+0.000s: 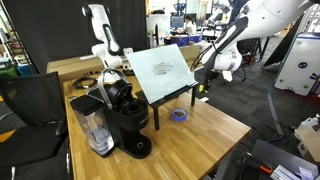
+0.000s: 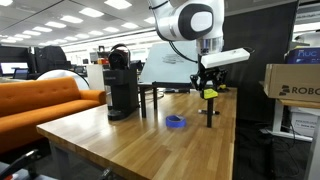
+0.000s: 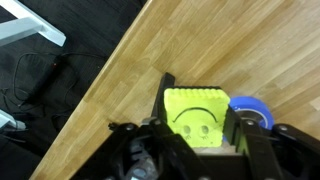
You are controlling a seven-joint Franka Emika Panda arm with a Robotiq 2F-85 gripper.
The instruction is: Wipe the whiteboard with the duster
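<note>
The whiteboard [image 1: 161, 70] is a tilted white panel with faint scribbles on black easel legs; it also shows in an exterior view [image 2: 165, 68]. The duster [image 3: 195, 117] is a bright yellow block with a drawn smiley face. My gripper [image 3: 195, 135] is shut on it, a finger on each side. In both exterior views the gripper [image 1: 203, 86] [image 2: 208, 92] holds the yellow duster [image 2: 209, 93] above the wooden table, beside the right edge of the whiteboard and apart from it.
A purple-blue tape roll [image 1: 180, 115] [image 2: 175, 122] [image 3: 251, 108] lies on the wooden table [image 1: 200, 140] under the board. A black coffee machine [image 1: 122, 115] and a clear jug [image 1: 93, 128] stand at one end. The table edge [image 3: 110, 75] runs diagonally in the wrist view.
</note>
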